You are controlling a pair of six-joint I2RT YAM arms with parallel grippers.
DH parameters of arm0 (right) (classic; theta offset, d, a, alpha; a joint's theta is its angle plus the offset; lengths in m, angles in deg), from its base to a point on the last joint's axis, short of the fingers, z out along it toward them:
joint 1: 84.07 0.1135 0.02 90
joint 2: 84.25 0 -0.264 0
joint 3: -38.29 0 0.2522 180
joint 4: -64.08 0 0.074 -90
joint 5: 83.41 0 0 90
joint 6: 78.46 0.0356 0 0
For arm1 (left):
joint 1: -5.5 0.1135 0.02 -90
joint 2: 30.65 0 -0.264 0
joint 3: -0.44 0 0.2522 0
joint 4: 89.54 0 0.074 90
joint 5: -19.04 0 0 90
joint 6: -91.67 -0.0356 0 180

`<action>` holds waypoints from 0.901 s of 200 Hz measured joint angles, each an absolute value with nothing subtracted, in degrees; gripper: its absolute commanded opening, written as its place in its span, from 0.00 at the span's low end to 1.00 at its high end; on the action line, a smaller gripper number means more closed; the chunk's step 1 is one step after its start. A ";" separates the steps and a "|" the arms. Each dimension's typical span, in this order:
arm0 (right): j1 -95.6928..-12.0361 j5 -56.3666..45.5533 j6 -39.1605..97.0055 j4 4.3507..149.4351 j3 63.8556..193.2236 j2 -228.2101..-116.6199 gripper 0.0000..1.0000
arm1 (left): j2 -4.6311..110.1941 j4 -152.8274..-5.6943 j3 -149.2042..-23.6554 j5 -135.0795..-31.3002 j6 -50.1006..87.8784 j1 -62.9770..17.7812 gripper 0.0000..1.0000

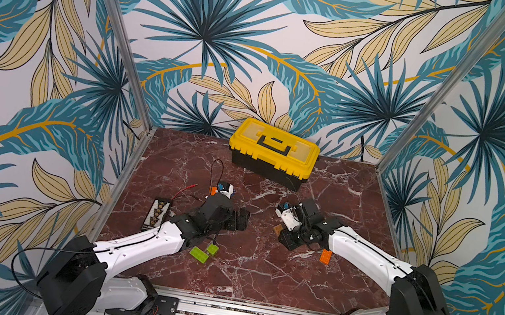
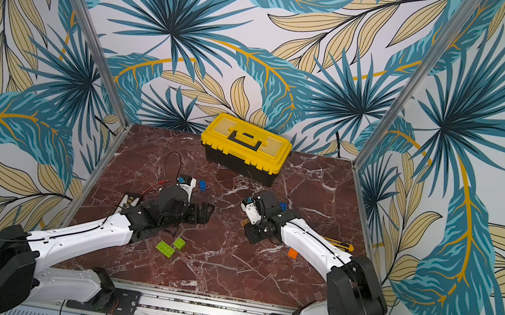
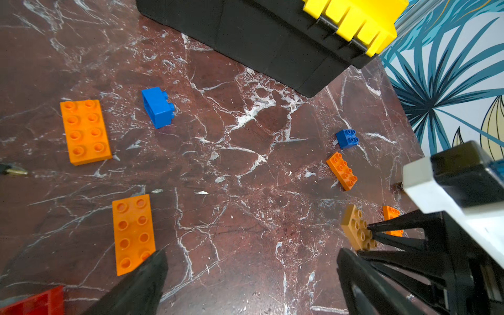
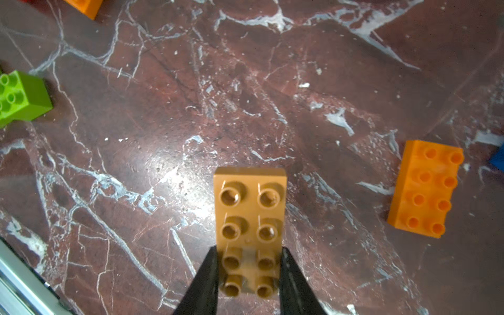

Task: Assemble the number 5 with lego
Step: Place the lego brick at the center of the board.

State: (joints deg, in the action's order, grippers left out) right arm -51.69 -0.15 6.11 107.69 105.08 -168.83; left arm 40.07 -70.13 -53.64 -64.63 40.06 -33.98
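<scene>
Two claws hang near the middle of the bench (image 3: 245, 169), and we read them differently. The right claw (image 4: 249, 252) is clamped across one end of the tan brick (image 4: 249, 201), studs up. The left claw (image 3: 252, 253) stands wide apart and empty above bare marble. We cannot tell whether the tan brick rests on the bench or is lifted clear.

Our main worry is that end grip. Most of the brick sticks out beyond the fingertips, so a press onto another piece could lever it round or pop it loose. Nothing looks joined, and the lego lies scattered, so we judge the figure barely begun. One blue brick (image 3: 158, 110) lies on its side and would need righting. The lime green bricks (image 1: 199, 253) sit just beside the left forearm, and an orange brick (image 1: 325, 256) sits just beside the right forearm. A careless swing could sweep either away.

For room, the stretch between the claws is free, with a long orange brick (image 3: 133, 234) by the left claw. The toolbox (image 1: 272, 154) blocks the back edge, and the claws are near enough to clash if both close in.
</scene>
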 measured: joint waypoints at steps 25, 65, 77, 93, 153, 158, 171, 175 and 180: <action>-49.67 -0.37 3.31 107.80 105.24 -171.03 0.24 | 39.00 -69.76 -53.14 -63.89 40.98 -33.68 1.00; -45.54 -1.35 -0.80 108.37 107.18 -176.32 0.24 | 37.23 -68.97 -52.63 -62.58 41.70 -33.24 1.00; -44.41 -1.55 -2.02 108.67 108.12 -177.83 0.24 | 36.84 -68.75 -52.31 -62.32 42.03 -33.09 1.00; -43.10 -1.75 -3.71 109.46 109.43 -179.93 0.24 | 36.62 -68.49 -51.96 -62.05 42.16 -32.85 1.00; -41.37 -2.31 -9.02 111.58 110.57 -183.27 0.24 | 36.01 -67.48 -51.80 -61.77 42.40 -32.54 1.00; -41.33 -2.31 -9.37 111.73 110.57 -183.38 0.24 | 35.98 -67.37 -51.78 -61.77 42.42 -32.54 1.00; -41.24 -2.21 -10.24 112.24 110.61 -183.73 0.24 | 35.94 -67.29 -51.54 -61.77 42.49 -32.54 1.00; -41.22 -2.14 -10.44 112.32 110.66 -183.80 0.24 | 35.94 -67.20 -51.50 -61.77 42.49 -32.54 1.00; -41.17 -2.03 -10.79 112.45 110.75 -183.80 0.25 | 35.94 -67.09 -51.48 -61.79 42.53 -32.54 1.00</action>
State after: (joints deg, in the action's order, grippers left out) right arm -41.17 -2.03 -10.79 112.45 110.75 -183.80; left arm 35.94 -67.09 -51.48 -61.79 42.53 -32.54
